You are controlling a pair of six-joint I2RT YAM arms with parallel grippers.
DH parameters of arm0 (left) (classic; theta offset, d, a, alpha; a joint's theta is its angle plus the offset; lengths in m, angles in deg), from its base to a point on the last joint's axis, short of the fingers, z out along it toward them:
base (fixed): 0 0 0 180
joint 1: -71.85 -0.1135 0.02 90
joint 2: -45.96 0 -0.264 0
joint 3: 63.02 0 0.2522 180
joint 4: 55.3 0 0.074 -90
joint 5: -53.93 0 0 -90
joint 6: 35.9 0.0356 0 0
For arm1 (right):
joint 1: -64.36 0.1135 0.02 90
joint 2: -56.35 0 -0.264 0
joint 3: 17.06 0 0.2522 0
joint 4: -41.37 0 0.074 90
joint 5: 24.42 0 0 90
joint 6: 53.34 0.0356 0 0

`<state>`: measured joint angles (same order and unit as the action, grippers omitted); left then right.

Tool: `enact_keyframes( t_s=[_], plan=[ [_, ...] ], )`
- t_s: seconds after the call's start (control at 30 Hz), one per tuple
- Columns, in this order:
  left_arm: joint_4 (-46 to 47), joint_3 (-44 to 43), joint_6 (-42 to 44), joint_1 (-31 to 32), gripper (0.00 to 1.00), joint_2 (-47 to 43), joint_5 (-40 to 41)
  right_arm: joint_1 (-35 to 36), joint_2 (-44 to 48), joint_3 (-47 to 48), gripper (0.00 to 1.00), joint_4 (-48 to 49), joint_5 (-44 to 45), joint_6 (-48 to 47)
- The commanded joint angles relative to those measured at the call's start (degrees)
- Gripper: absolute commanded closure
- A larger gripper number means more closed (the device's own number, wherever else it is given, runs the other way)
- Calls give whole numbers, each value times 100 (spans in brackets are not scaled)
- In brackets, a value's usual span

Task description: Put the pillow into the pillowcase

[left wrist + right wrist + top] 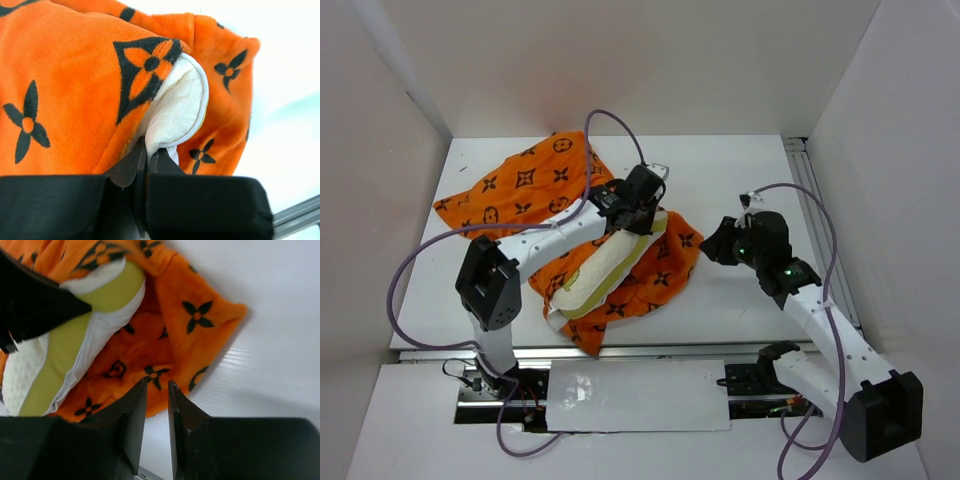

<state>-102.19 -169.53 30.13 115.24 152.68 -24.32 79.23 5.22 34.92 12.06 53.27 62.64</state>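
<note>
The orange pillowcase (520, 185) with dark motifs lies crumpled from the back left to the table's middle. The cream pillow (605, 270) with its yellow-green edge lies partly inside it, its near end sticking out. My left gripper (645, 205) sits at the pillow's far end. In the left wrist view it (146, 150) is shut on a white corner of the pillow (177, 107), with the pillowcase (65, 75) folded over it. My right gripper (712, 245) is just off the pillowcase's right edge. Its jaws (157, 384) stand slightly apart with nothing between them, the pillowcase (200, 335) beyond their tips.
White walls close in the table on the left, back and right. A metal rail (812, 190) runs along the right side. Purple cables loop over both arms. The left arm (35, 305) shows dark over the pillow (30, 370) in the right wrist view.
</note>
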Motion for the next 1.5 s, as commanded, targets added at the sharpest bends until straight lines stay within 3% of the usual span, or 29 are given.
enact_keyframes(
  t_s=[0.0, 0.17, 0.4, 0.67, 0.8, 0.93, 1.2, 1.3, 1.33, 1.37, 1.4, 1.43, 1.47],
  plan=[
    [-107, -164, -169, -7, 100, -484, 284, 454, -185, -51, 68, 893, -430, -207],
    [-159, -269, -223, -7, 100, -608, 196, 1384, -949, 79, 64, 1598, -175, -102],
    [-423, -683, -223, -7, 100, -608, 196, 2203, -2251, 108, 59, 2520, 1081, 136],
    [-414, -894, -275, -59, 100, -950, -50, 2371, -2988, 132, 54, 3944, 1777, 391],
    [-414, -955, -275, -59, 100, -1004, -50, 2424, -3455, 397, 50, 3849, 2295, 706],
    [-546, -1201, -275, -59, 100, -1004, -50, 2424, -3623, 397, 33, 4006, 2558, 909],
    [-546, -1114, -390, -112, 100, -1056, -366, 2493, -4290, 467, 32, 5262, 2410, 971],
    [-721, -1254, -390, -112, 100, -1004, -419, 2651, -4624, 791, 32, 5256, 2602, 971],
    [-722, -1254, -390, -112, 100, -1004, -471, 2652, -4694, 853, 35, 5255, 2664, 1058],
    [-722, -1254, -390, -112, 100, -1004, -472, 2652, -4747, 854, 65, 5186, 2716, 1146],
    [-722, -1193, -390, -112, 100, -1056, -315, 2713, -4748, 854, 85, 5063, 2717, 1312],
    [-722, -1193, -390, -112, 100, -1056, -192, 2714, -4678, 854, 95, 5010, 2830, 1313],
    [-722, -1123, -390, -112, 100, -1056, -77, 2714, -4582, 854, 98, 4896, 2918, 1313]
  ],
)
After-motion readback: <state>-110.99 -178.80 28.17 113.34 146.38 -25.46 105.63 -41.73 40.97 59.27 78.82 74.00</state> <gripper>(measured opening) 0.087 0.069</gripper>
